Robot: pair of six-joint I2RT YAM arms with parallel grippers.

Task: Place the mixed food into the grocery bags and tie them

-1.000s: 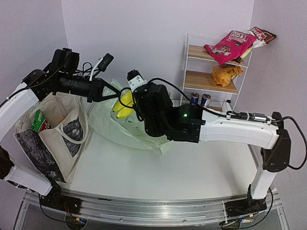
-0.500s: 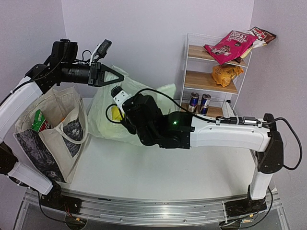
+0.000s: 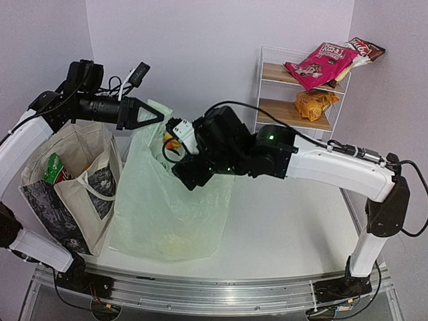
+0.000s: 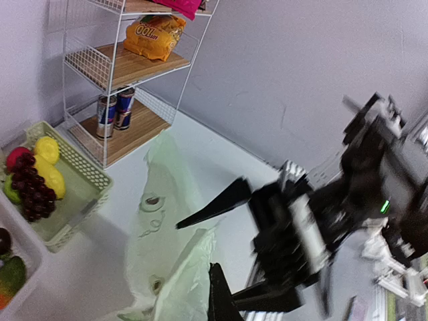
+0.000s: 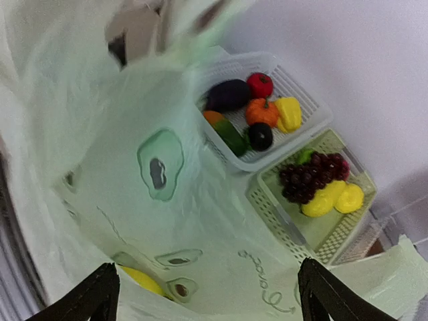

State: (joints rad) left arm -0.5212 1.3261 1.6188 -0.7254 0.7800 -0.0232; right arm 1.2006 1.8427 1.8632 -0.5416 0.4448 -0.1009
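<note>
My left gripper (image 3: 155,115) is shut on the top edge of the pale-green avocado-print plastic bag (image 3: 167,207) and holds it up, so the bag hangs down to the table. In the left wrist view the bag's plastic (image 4: 190,281) lies between the fingers. My right gripper (image 3: 182,170) (image 5: 214,294) stands wide open at the bag's mouth, with nothing between its fingers. A yellow fruit piece (image 5: 137,279) lies low in the bag. The beige canvas tote (image 3: 73,187) stands at the left with a green-and-white packet (image 3: 55,167) in it.
Behind the bag, a white basket (image 5: 304,100) holds vegetables. A green basket (image 5: 281,221) holds grapes (image 5: 311,180) and yellow fruit (image 5: 334,199). The wire shelf (image 3: 264,100) at the right carries a pink packet (image 3: 319,63), an orange packet (image 3: 314,103) and cans (image 4: 114,110).
My right gripper was shut on the bag's edge; it has opened over the bag. The bag, lying slumped before, now hangs upright from my left gripper.
</note>
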